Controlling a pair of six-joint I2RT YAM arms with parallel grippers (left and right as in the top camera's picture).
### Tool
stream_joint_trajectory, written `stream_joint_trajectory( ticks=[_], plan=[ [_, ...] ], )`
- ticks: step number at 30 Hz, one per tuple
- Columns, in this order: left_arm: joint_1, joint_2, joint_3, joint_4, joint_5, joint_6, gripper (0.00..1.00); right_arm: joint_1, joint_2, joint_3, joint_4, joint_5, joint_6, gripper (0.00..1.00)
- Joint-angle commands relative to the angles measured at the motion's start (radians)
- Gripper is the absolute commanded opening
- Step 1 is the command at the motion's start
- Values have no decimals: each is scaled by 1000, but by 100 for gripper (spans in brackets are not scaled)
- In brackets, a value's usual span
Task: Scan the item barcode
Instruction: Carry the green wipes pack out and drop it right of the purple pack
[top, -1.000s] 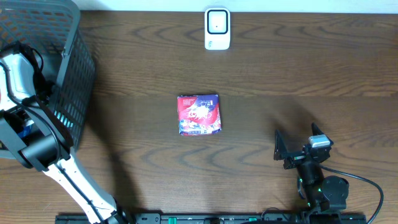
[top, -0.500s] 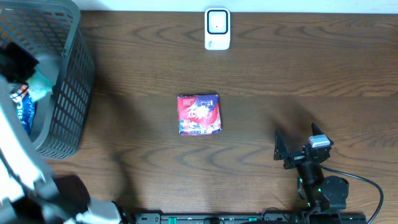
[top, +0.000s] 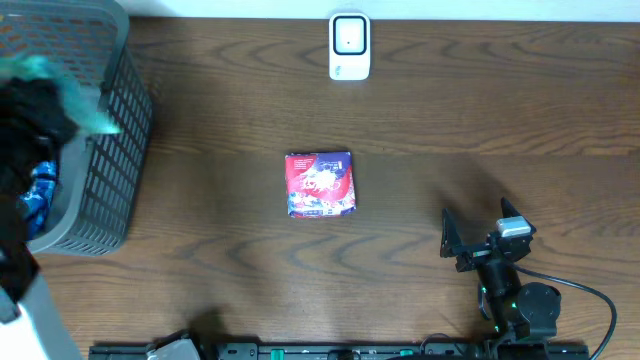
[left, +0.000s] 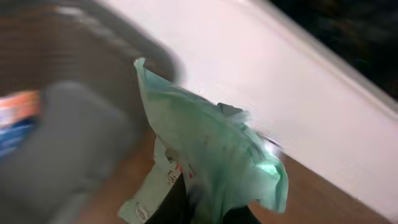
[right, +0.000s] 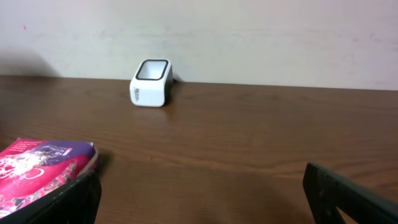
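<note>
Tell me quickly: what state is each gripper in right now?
Left gripper: shut on the green packet.
Right gripper: open, holding nothing.

My table (top: 450, 120) is dark grained wood, my scanner (top: 349, 46) smooth white plastic, the basket (top: 115, 170) matt grey plastic mesh, the packet (top: 320, 184) glossy printed wrap, the pouch (left: 217, 155) crinkled green film.

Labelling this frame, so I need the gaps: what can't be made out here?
Green packet: left wrist view, print smeared by motion blur.
Left gripper: same view, fingers mostly hidden behind the packet.
Basket contents: overhead, mostly covered by the blurred left arm.
Red packet barcode: overhead, too small.
</note>
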Motion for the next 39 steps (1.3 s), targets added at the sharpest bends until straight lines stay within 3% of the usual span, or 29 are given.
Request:
stream_joint_trajectory(
  ticks=[1,11,16,28,36,37,39],
  plan=[
    [-105,6,7,18,168,13,7,-13,-4,-3,-2,-9,-7,99],
    [-487,123,6,52,177,18,8,-13,-4,-3,-2,-9,-7,99],
    [-631,225,6,79,172,77,7,-13,-4,-3,-2,-9,-7,99],
    [-862,515,5,84,144,77,7,-13,-4,-3,-2,-9,-7,99],
    [-976,724,5,169,90,76,8,-13,-4,-3,-2,-9,-7,99],
    [-983,747,5,188,90,76,8,-13,-4,-3,-2,-9,-7,99],
    [-991,793,5,228,90,76,30,-13,-4,-3,-2,-9,-7,99]
  ],
)
